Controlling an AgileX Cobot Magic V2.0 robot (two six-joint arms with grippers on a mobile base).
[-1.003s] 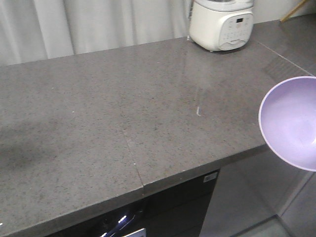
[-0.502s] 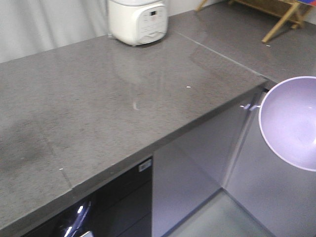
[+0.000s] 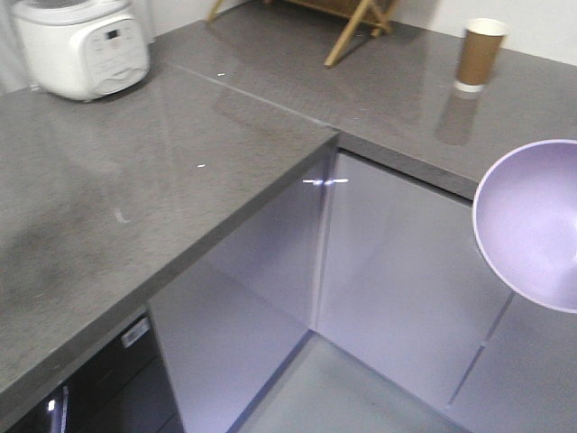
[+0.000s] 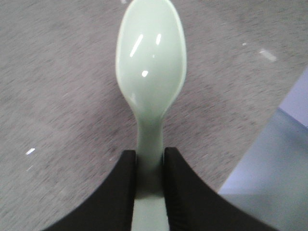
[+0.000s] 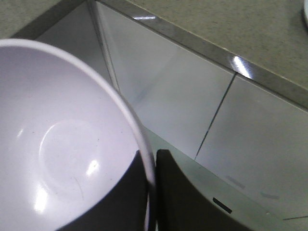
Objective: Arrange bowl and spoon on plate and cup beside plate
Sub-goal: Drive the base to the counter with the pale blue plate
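My right gripper is shut on the rim of the lavender bowl, one finger inside and one outside. The front view shows the bowl held in the air at the right edge, over the cabinet fronts. My left gripper is shut on the handle of the mint-green spoon, whose oval head points away over the grey counter. The brown paper cup stands upright on the far counter at the back right. The plate's edge just shows at the top right corner of the right wrist view.
An L-shaped grey stone counter runs round an inner corner with glossy lavender cabinet fronts below. A white rice cooker sits at the back left. Wooden legs stand on the far counter.
The front view has swung to the right: the rice cooker slid from upper right to upper left, and the counter corner and cup came into sight. The bowl stays at the frame's right edge.
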